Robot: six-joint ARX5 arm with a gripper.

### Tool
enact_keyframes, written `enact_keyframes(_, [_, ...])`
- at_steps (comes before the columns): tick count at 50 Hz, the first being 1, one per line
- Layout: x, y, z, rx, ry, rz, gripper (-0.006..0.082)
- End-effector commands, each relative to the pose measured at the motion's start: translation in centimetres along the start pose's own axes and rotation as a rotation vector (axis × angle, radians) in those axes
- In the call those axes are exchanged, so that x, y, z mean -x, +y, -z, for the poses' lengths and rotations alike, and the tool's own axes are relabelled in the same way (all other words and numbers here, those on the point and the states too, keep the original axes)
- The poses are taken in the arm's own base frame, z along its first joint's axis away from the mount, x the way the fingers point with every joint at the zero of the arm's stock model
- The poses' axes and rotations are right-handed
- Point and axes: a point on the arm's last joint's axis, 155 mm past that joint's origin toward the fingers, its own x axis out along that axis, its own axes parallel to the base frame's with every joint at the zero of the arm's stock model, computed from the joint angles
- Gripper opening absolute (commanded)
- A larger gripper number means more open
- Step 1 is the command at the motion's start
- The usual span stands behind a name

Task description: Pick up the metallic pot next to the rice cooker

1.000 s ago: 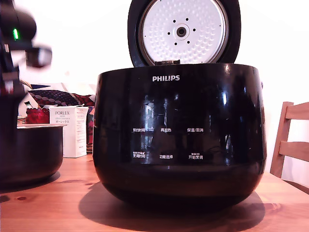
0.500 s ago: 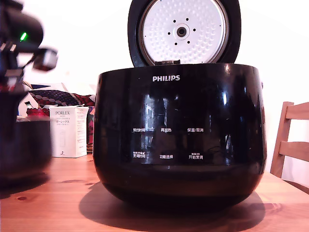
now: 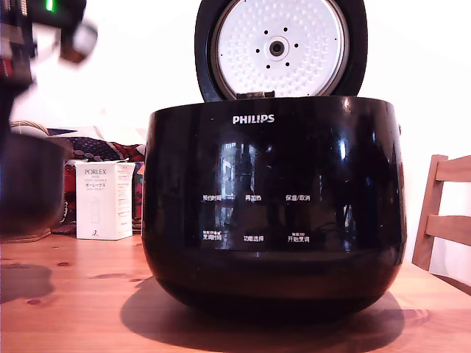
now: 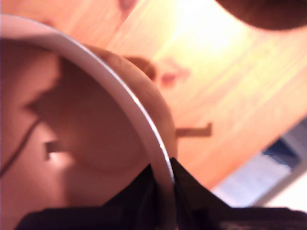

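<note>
The metallic pot (image 3: pixel 29 184), dark and round with a thin pale rim, hangs clear of the wooden table (image 3: pixel 88 316) at the exterior view's far left, with its shadow below it. My arm (image 3: pixel 40 29) is blurred above it. In the wrist view my gripper (image 4: pixel 162 176) is shut on the pot's pale rim (image 4: pixel 120 96), one finger inside the wall and one outside. The rice cooker (image 3: pixel 272 198), large, glossy black and marked PHILIPS, stands mid-table to the pot's right, its lid (image 3: pixel 280 48) upright and open.
A white PORLEX box (image 3: pixel 103 200) stands behind, between pot and cooker, with patterned cloth (image 3: pixel 96 147) behind it. A wooden chair back (image 3: pixel 445 213) rises at the exterior view's right edge. Bare table lies under the pot.
The pot has risen off the table and shifted toward the exterior view's left, carried by my gripper. My arm has moved up with it. The cooker has not moved.
</note>
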Motion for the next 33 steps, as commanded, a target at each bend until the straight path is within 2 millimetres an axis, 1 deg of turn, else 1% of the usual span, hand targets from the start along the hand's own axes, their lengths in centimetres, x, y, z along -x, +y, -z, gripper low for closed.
enact_keyframes(1, [3.1, 0.5, -1.2, -0.01, -0.099, -0.079, -0.0024])
enact_keyframes(10, [6.8, -0.6, -2.7, -0.067, -0.216, -0.132, -0.0024])
enact_keyframes(16, [8.7, -1.3, -3.2, -0.091, -0.276, -0.15, -0.0024])
enact_keyframes(21, [9.5, -1.5, -3.4, -0.099, -0.301, -0.158, -0.0024])
enact_keyframes(33, [9.6, -1.5, -3.4, -0.098, -0.303, -0.159, -0.0024])
